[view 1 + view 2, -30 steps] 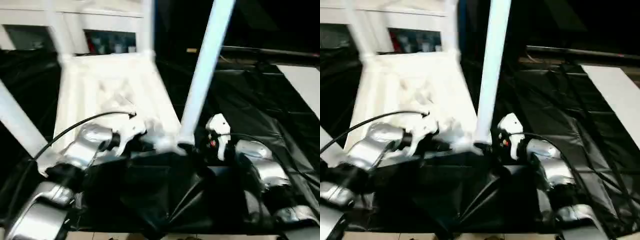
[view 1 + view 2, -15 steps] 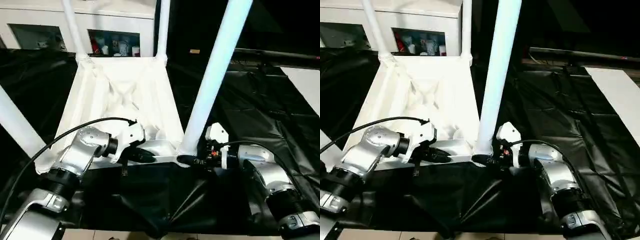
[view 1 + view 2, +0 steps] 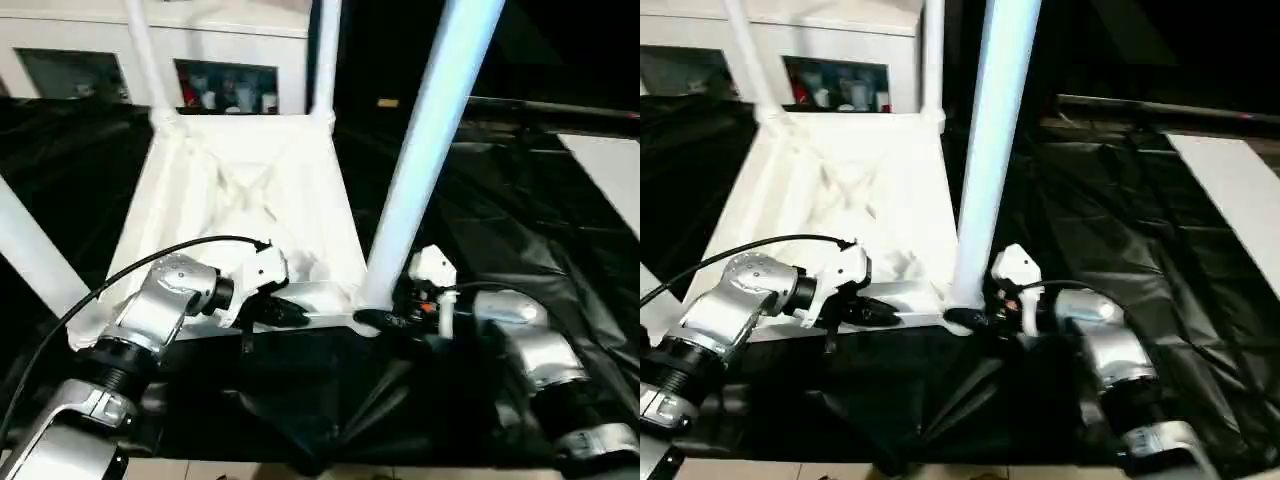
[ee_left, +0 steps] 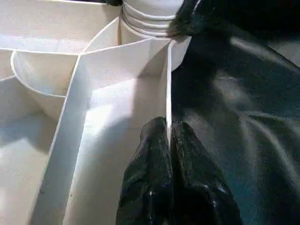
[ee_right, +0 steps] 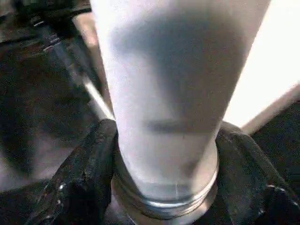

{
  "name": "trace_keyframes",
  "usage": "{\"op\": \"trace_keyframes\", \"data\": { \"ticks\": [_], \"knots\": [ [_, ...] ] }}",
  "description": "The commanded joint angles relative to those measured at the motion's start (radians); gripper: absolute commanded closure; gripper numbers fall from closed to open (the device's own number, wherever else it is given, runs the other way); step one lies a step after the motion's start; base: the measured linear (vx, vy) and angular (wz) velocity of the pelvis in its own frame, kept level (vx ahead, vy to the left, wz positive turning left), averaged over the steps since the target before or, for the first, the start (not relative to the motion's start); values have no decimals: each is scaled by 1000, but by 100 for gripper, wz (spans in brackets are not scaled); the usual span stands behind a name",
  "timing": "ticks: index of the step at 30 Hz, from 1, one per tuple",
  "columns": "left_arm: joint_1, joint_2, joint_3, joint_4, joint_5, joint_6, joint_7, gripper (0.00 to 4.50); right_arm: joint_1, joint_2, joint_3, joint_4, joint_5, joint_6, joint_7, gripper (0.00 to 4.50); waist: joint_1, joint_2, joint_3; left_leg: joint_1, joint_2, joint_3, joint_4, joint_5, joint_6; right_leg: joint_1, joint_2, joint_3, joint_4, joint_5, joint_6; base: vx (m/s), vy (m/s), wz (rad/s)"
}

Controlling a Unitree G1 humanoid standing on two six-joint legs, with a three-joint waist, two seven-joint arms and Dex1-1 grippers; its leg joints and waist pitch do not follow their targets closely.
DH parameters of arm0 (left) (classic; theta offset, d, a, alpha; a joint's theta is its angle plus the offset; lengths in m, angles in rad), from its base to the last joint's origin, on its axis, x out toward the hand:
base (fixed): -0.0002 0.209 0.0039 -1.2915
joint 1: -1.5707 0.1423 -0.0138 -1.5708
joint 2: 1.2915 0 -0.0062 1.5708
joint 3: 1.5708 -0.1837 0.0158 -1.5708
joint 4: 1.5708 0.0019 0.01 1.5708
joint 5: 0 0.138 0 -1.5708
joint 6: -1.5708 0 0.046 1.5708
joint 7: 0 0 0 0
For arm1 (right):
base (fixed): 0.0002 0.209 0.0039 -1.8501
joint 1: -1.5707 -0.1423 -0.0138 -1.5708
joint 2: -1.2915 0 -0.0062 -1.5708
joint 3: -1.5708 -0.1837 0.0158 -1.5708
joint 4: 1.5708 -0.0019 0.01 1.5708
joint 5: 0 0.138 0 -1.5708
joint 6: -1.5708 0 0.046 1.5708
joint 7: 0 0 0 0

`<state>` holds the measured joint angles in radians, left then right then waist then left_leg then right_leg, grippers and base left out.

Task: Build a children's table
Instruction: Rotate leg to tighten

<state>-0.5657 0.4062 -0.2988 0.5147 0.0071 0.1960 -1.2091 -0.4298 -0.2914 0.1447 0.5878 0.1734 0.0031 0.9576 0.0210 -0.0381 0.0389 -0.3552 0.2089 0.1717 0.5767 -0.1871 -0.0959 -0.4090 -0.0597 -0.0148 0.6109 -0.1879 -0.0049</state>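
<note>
Black sheeting (image 3: 520, 230) covers the work surface; a glass-door cabinet (image 3: 225, 85) stands behind. The table top (image 3: 250, 200) lies ribs up. My left gripper (image 4: 167, 140) is pinching its near rim. My right gripper (image 5: 164, 154) clamps the leg (image 3: 425, 150) just above its socket, which the wrist view confirms.

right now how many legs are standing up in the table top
4. Two at the far corners, one at the near right corner with the right tool around its base, one at the near left. All run out of frame.
</note>
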Motion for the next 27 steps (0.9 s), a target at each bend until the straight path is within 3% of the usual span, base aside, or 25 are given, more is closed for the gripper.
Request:
{"op": "trace_keyframes", "data": {
  "ticks": [1,3,4,5,7,8,9,10,12,15,20,23,25,27],
  "knots": [
    [-21,-56,-8,88,41,15,127,450,-27,47,-35,99,-59,10,-221,186,-7,-3,-37,5,6,6,-64,-292,5,39,-49,21,-93,-396,-174,0,0,0],
    [-36,-78,4,120,50,18,187,450,-35,71,-42,121,-69,12,-286,187,-12,-5,-40,10,5,-1,-64,-335,-8,37,-53,20,-104,-515,-130,-25,1,-1],
    [-59,-114,22,163,60,33,280,450,-49,114,-62,147,-70,26,-387,187,-14,-5,-40,8,5,-1,-64,-335,-7,35,-53,21,-106,-524,-120,0,0,0],
    [-60,-116,23,164,60,33,283,450,-50,115,-62,147,-70,26,-391,187,-16,-4,-39,12,3,-3,-63,-341,-10,28,-51,20,-109,-544,-108,0,0,0],
    [-78,-143,37,194,67,46,355,450,-62,147,-76,164,-70,35,-462,187,-17,-5,-41,9,3,-5,-64,-342,-6,29,-50,19,-111,-542,-101,0,0,0],
    [-106,-187,52,237,79,59,468,450,-90,203,-96,195,-71,48,-586,187,-17,-5,-41,9,3,-4,-64,-342,-1,28,-50,20,-111,-535,-101,0,0,0],
    [-120,-212,54,262,90,55,528,450,-110,234,-100,216,-79,50,-658,187,-19,1,-41,14,3,-3,-63,-352,-6,19,-49,21,-111,-522,-107,0,0,0],
    [-128,-226,53,278,97,44,563,450,-123,255,-97,230,-89,48,-697,187,-22,-2,-44,11,1,-4,-64,-348,-13,24,-46,19,-107,-505,-108,0,0,0],
    [-137,-244,47,298,107,26,598,450,-140,280,-74,248,-116,39,-728,187,-18,0,-43,12,2,0,-63,-350,-4,19,-45,21,-109,-465,-115,0,0,0],
    [-136,-255,38,304,113,23,603,450,-148,298,-56,254,-123,37,-711,187,-17,-2,-43,1,2,-2,-66,-342,11,30,-49,21,-104,-445,-115,0,0,0],
    [-135,-257,27,315,126,16,575,450,-144,312,-77,235,-79,-40,-610,187,-12,-5,-45,2,3,1,-64,-327,25,28,-52,24,-105,-439,-114,0,0,0],
    [-128,-237,17,306,124,6,523,450,-124,274,-85,176,-52,-61,-518,118,-10,-4,-46,-2,5,2,-67,-304,34,33,-49,24,-100,-378,-133,0,0,0],
    [-116,-218,6,288,118,-18,463,450,-107,230,-82,132,-38,-53,-438,115,-6,-4,-46,-3,6,2,-67,-305,43,38,-49,24,-101,-367,-135,0,0,0],
    [-102,-199,-5,266,111,-43,402,450,-92,188,-73,101,-28,-32,-366,106,-11,-4,-47,-16,6,-2,-69,-269,48,48,-51,22,-93,-326,-143,0,0,0]
  ]
}}
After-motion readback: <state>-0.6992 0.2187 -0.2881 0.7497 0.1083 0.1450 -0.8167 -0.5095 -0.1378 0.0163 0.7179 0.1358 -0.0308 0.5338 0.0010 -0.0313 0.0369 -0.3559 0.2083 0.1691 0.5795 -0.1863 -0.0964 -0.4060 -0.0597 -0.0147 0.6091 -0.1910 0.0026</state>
